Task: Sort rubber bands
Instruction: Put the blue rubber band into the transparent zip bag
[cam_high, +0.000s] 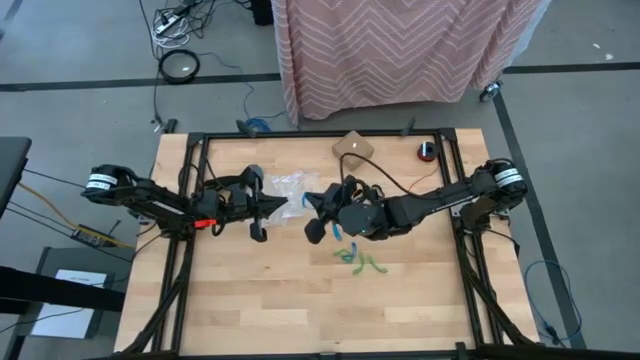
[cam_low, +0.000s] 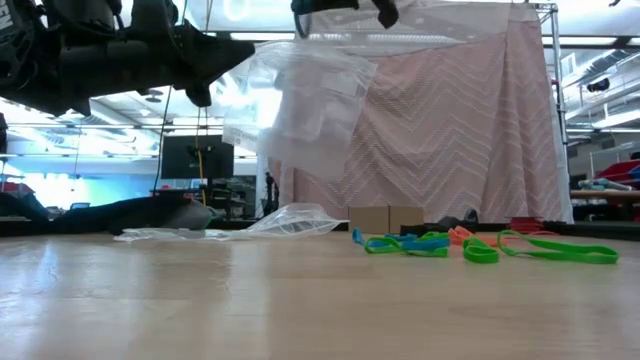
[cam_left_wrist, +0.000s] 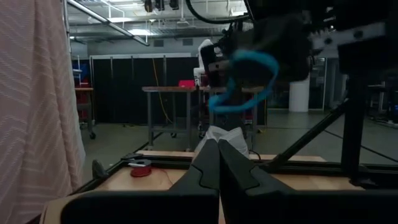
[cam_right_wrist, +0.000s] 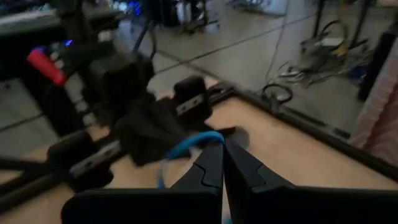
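Note:
My left gripper (cam_high: 280, 204) is shut on a clear plastic zip bag (cam_low: 300, 100), held high over the table's middle. Facing it from the right, my right gripper (cam_high: 310, 200) is shut on a blue rubber band (cam_right_wrist: 189, 145), which shows as a blue loop (cam_left_wrist: 249, 81) in the left wrist view. Other rubber bands lie flat on the table below: blue and green ones (cam_low: 405, 243), an orange one (cam_low: 460, 235) and long green ones (cam_low: 560, 250). In the high view they form a small heap (cam_high: 355, 258). My left gripper pinches the bag's upper left edge (cam_low: 240, 58) between its two shut fingers, coming about level from the table's left. The bag hangs below the fingers, slack and clear of the table. My right gripper pinches the blue rubber band at one spot of its loop (cam_right_wrist: 208, 138) between its two fingertips, coming from the table's right, slanting slightly down. The rest of the loop hangs loose beside the fingers, clear of the table.
A second clear bag (cam_low: 290, 220) lies flat on the table under the held one. A small cardboard box (cam_high: 353, 147) and a red roll (cam_high: 427, 152) sit at the far edge. Black frame rails (cam_high: 190, 250) run along both sides. A pink zigzag cloth (cam_high: 400, 50) hangs behind the table.

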